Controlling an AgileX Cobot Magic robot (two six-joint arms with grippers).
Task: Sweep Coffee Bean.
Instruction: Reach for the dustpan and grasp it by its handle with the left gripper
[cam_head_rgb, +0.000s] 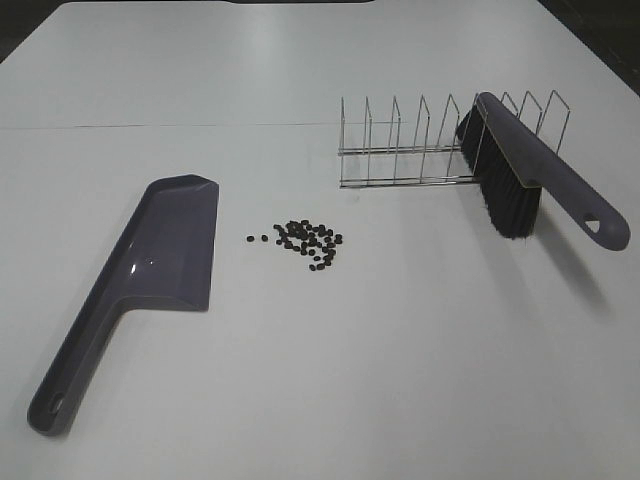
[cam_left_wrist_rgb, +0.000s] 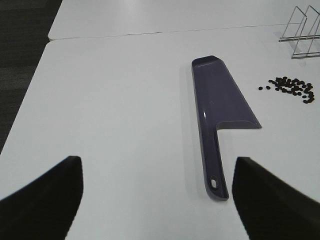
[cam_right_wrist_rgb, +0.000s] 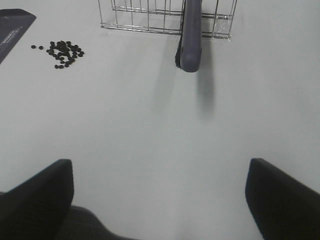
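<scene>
The coffee beans (cam_head_rgb: 305, 241) lie in a loose dark cluster on the white table, just right of the purple-grey dustpan (cam_head_rgb: 150, 270). The dustpan lies flat with its handle toward the front left. The purple-grey brush (cam_head_rgb: 520, 180) with black bristles (cam_head_rgb: 508, 205) leans in the wire rack (cam_head_rgb: 420, 145), its handle pointing to the front right. No gripper shows in the exterior high view. My left gripper (cam_left_wrist_rgb: 157, 165) is open and empty, short of the dustpan (cam_left_wrist_rgb: 220, 100) handle; the beans (cam_left_wrist_rgb: 292, 89) lie beyond it. My right gripper (cam_right_wrist_rgb: 160, 162) is open and empty, well short of the brush handle (cam_right_wrist_rgb: 191, 40) and the beans (cam_right_wrist_rgb: 62, 52).
The wire rack (cam_right_wrist_rgb: 165, 17) stands at the back right of the white table (cam_head_rgb: 350, 380). A seam runs across the table behind the dustpan. The table's left edge and dark floor (cam_left_wrist_rgb: 20, 55) show in the left wrist view.
</scene>
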